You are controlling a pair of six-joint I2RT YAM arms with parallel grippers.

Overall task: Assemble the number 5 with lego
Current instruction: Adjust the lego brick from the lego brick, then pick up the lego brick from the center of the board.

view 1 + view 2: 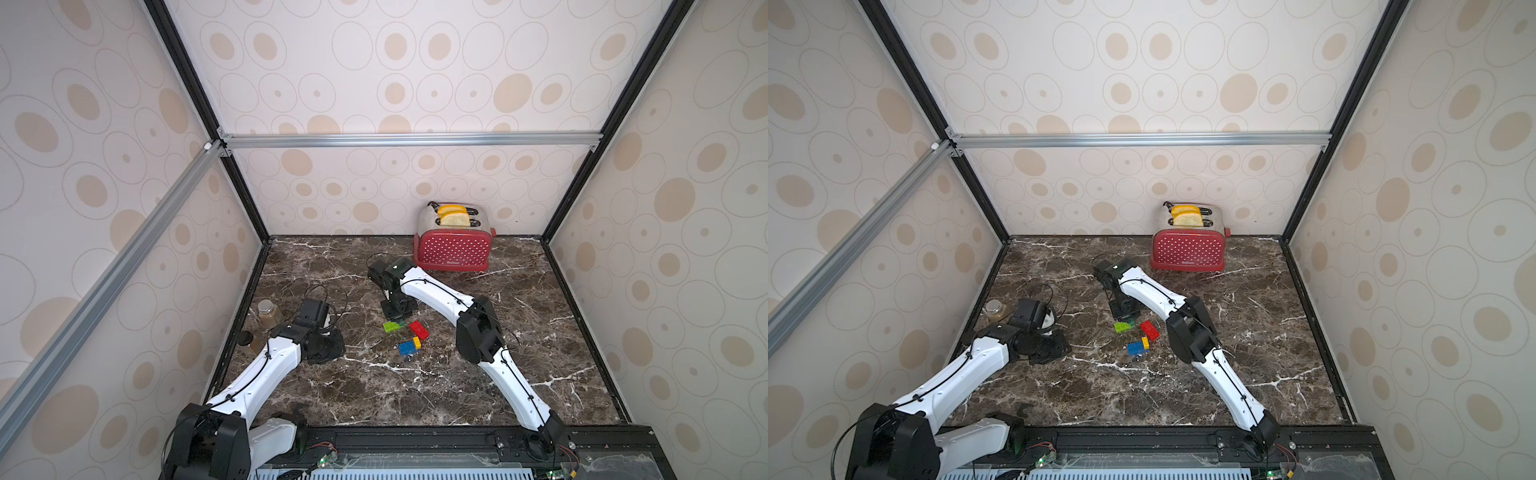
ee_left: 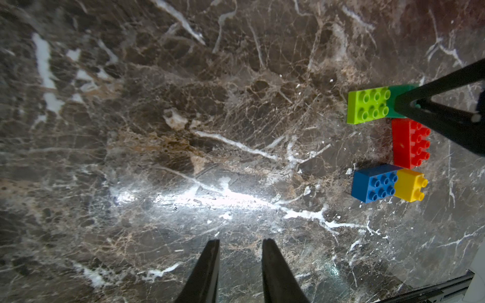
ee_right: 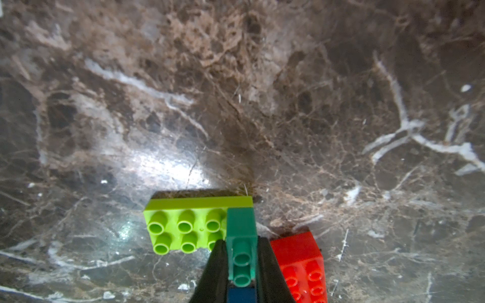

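1 dark-green brick (image 3: 240, 223), partly hidden, right claw (image 3: 241, 242) clamped

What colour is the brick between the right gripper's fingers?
Dark green: the brick in the right gripper shows best in the right wrist view.

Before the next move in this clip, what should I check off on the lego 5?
1. Right gripper clamped on the dark-green brick: ok.
2. Dark-green brick over the lime brick's end: ok; pressed fully home: cannot tell.
3. Red brick joined to them: not ok, it lies unattached beside them.
4. Blue brick and yellow brick together: ok, touching side by side.
5. Left gripper free: ok, open and empty.
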